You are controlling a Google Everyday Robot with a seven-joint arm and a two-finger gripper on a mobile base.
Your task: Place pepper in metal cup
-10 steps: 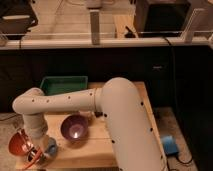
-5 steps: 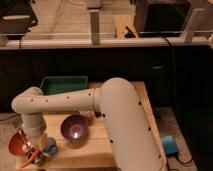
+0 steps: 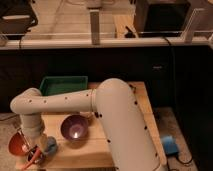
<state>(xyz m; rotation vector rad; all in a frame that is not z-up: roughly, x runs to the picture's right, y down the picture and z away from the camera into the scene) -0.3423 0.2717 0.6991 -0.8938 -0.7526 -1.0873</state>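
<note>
Slight shift since the earlier frames: the white arm keeps the same bent pose, but its wrist column now stands a touch closer to the lower-left corner of the frame. The two-finger gripper (image 3: 36, 153) hangs there, low over the wooden table (image 3: 75, 156). Whether it is open or closed cannot be told. The long, thin red-orange chili pepper (image 3: 32, 158) shows as a short streak right at the gripper's tip, at the very lower left. Its long axis slants from lower left up to upper right. It is touching or just under the gripper; which of the two is not clear. The round orange-red bowl (image 3: 19, 143) lies immediately left of the wrist, partly hidden by it. A small pale blue cup (image 3: 50, 145) sits just right of the wrist, and the round purple bowl (image 3: 75, 128) is further right, apart from the gripper. The green rectangular tray (image 3: 62, 84) lies well up the table, out of play. The small shiny silver metal cup cannot be picked out, and is likely hidden under the wrist. Judgement: the coming move turns on whether the pepper's lower end stands over that cup's mouth. Being longer than the cup is wide, the pepper would need to go in end first, near upright.
</note>
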